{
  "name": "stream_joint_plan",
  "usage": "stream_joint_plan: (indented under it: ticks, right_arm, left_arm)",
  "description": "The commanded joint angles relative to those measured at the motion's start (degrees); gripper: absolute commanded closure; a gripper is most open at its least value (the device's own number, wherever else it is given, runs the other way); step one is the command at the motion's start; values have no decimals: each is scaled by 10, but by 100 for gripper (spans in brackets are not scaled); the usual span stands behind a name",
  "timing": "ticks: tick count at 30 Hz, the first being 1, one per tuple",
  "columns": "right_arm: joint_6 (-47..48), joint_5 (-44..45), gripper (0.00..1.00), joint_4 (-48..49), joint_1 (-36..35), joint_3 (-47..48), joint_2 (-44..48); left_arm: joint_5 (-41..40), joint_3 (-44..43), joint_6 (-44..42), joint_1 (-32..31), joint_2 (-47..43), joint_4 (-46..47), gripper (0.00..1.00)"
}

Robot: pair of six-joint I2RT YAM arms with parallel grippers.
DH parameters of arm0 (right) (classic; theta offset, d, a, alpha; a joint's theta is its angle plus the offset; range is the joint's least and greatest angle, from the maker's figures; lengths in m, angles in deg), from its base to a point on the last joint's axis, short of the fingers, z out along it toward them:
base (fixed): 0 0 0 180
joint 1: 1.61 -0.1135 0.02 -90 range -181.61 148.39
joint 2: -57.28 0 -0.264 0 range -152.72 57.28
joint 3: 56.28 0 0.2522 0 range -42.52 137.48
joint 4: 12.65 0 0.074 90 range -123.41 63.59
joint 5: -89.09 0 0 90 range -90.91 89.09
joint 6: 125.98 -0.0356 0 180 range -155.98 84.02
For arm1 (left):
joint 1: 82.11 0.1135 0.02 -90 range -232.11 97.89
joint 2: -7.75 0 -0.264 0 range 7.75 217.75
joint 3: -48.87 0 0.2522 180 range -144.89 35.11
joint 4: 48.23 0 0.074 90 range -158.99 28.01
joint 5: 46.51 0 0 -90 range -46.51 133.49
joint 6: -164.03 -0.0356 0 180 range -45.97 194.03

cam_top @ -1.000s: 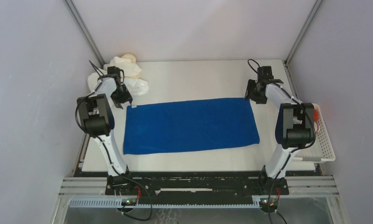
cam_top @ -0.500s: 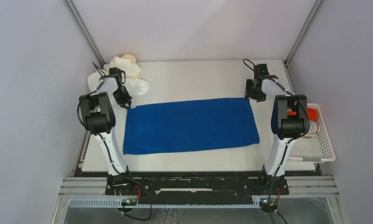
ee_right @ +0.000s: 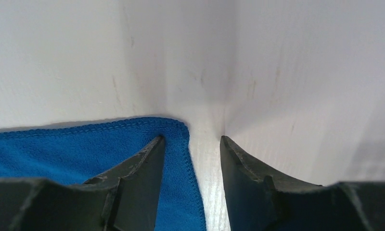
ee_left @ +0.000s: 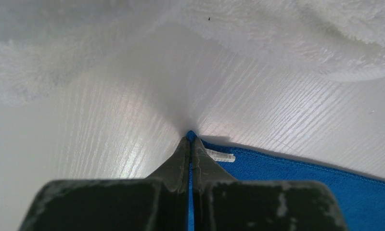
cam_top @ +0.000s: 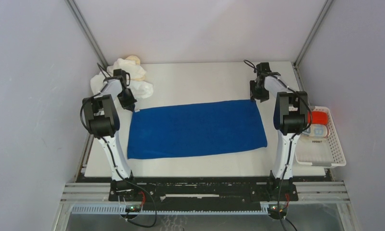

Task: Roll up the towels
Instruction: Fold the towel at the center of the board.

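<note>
Blue towel (cam_top: 198,129) lay on the white desk (cam_top: 205,79), far-left corner pinched, mostly hidden, in the closed left hand (ee_left: 189,139), right hand (ee_right: 190,139) parted astride the far-right corner, pale towels (cam_top: 133,67) half behind the left, grey walls (cam_top: 195,29)

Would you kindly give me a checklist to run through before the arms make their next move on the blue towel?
1. Left gripper shut on a far corner of the blue towel: ok.
2. Right gripper shut on the other far corner: not ok, jaws open astride the hem.
3. Blue towel lying flat: ok.
4. Towel pile apart from blue towel: ok.
</note>
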Motion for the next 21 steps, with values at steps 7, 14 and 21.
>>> stream_joint_plan:
  ticks: [7, 14, 21]
  right_arm:
    - [48, -38, 57, -64, -6, 63, -36]
    - [45, -107, 57, 6, 12, 10, 59]
    - [58, -107, 58, -10, 8, 32, 21]
  left_arm:
    - [-18, -5, -23, -1, 29, -16, 100]
    - [-33, -4, -24, -1, 22, -17, 100]
    - [-35, -3, -24, -1, 20, -17, 100]
